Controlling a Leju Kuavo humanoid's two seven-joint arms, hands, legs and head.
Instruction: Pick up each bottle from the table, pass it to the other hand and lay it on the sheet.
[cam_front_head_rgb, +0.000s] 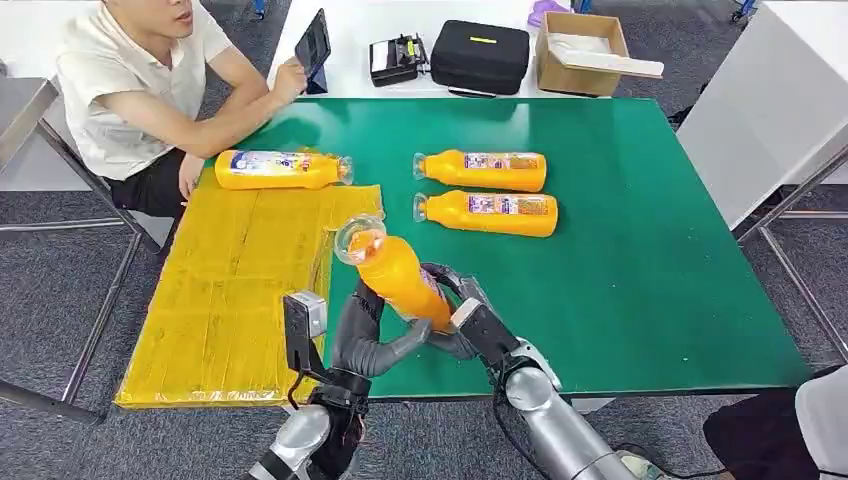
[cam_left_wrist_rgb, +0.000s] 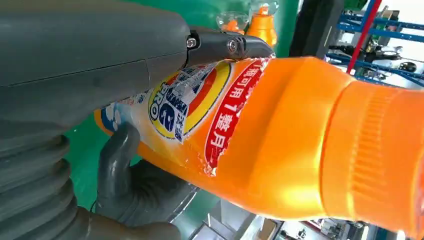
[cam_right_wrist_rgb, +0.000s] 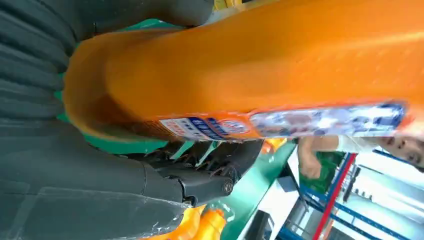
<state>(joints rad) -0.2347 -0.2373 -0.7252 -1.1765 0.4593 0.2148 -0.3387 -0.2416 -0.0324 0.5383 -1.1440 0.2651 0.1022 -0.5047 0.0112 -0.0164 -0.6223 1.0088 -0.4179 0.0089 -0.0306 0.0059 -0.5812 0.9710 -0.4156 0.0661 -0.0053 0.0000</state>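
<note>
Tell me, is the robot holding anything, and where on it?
An orange bottle, gripped at its lower body by both the left hand and right hand.

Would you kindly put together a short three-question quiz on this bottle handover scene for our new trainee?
1. True or false: the lifted bottle is touched by both the left hand and the right hand.
2. How many bottles lie on the bare green table? A) one B) two C) three
3. Fill in: one bottle lies at the far edge of the ______ sheet.

Key: 1 true; 2 B, the pair and lying side by side; 3 yellow.
</note>
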